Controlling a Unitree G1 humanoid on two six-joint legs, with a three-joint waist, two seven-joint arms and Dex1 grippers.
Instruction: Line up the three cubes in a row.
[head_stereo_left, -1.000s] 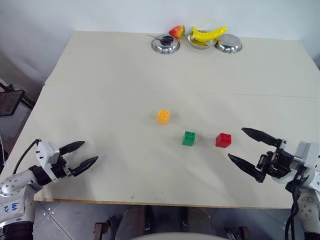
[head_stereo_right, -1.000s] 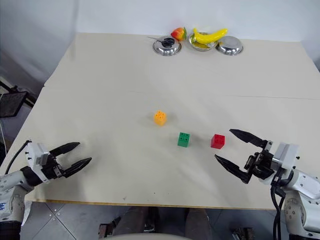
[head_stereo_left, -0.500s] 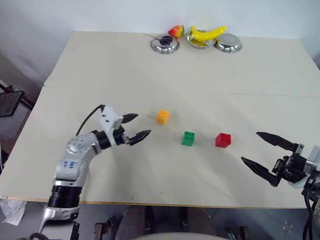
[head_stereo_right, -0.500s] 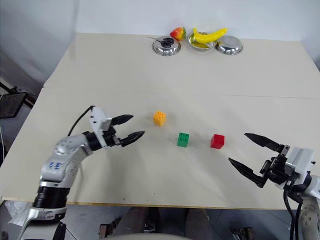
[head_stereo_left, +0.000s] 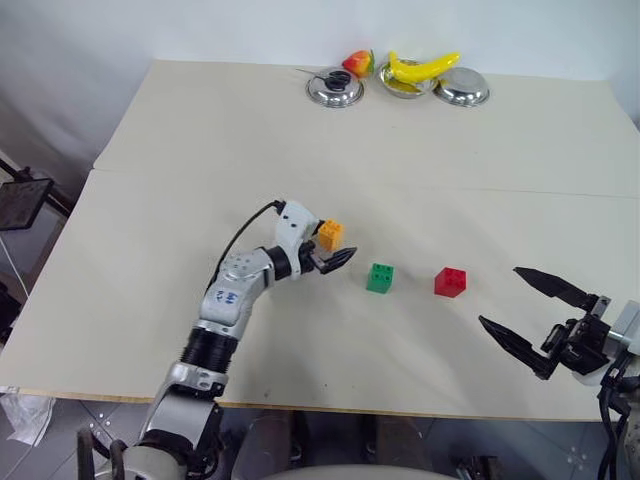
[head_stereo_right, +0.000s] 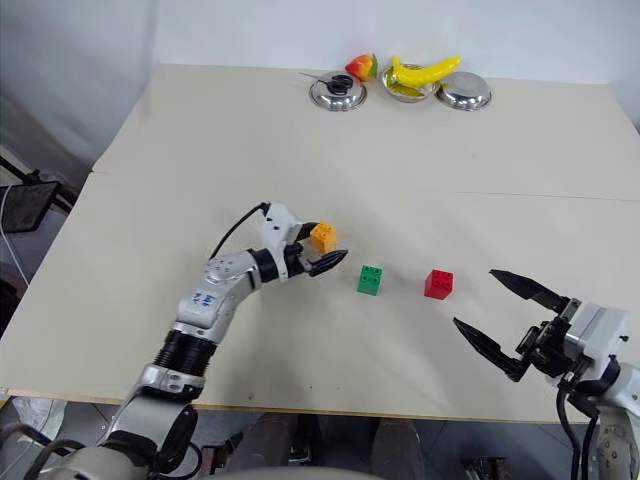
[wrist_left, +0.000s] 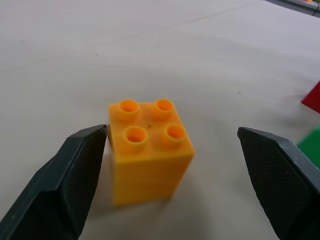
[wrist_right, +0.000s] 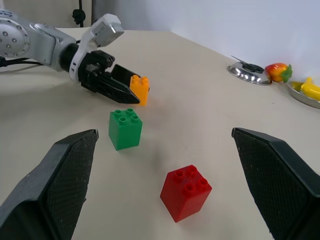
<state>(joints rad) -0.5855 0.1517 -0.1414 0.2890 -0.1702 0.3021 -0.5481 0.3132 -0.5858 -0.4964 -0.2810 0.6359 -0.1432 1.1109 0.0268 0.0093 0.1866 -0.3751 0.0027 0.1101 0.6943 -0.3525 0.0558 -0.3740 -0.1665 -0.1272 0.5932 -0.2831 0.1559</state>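
Observation:
Three studded cubes stand on the pale table (head_stereo_left: 200, 180): orange (head_stereo_left: 330, 234), green (head_stereo_left: 379, 277) and red (head_stereo_left: 449, 281), the orange one a little farther back and left of the other two. My left gripper (head_stereo_left: 337, 245) is open and straddles the orange cube (wrist_left: 150, 150); in the left wrist view one finger (wrist_left: 80, 165) is close against its side and the other stands well apart. My right gripper (head_stereo_left: 500, 296) is open near the front right edge, right of the red cube (wrist_right: 186, 192), with nothing between its fingers. The green cube (wrist_right: 125, 129) stands apart from both grippers.
Three steel bowls (head_stereo_left: 331, 90) (head_stereo_left: 404, 82) (head_stereo_left: 460, 90) line the table's far edge, with a banana (head_stereo_left: 425, 67) and a red fruit (head_stereo_left: 356, 62) among them. A seam crosses the table behind the cubes. A dark stand (head_stereo_left: 20, 200) sits off the left side.
My left arm has swung from the front left edge across the table to the orange cube, and its fingers now stand on either side of it. The right gripper has barely moved.

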